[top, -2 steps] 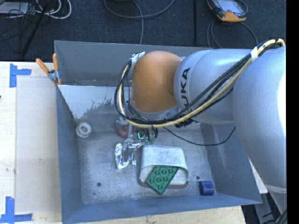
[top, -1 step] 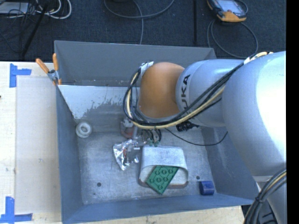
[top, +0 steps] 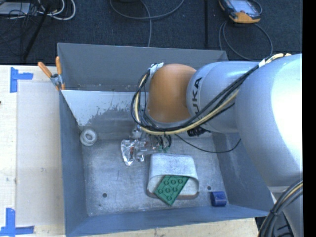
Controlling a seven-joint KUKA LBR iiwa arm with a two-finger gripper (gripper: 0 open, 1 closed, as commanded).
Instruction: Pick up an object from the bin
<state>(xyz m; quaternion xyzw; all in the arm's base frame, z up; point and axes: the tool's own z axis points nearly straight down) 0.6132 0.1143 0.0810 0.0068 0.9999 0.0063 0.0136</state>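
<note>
Now | arm [top: 247, 102] lettering reads "KUKA" | gripper [top: 139, 144] mid-frame, just up-frame of white pad [top: 173, 168] bearing green studded plate [top: 170, 188] | grip state unreadable | blue block [top: 217, 198] lower right

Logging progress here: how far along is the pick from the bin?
Nothing looks lifted: the ring, white pad, green plate and blue block all lie in the bin. The gripper is down near the pad's corner. Grasp and lift remain.
</note>
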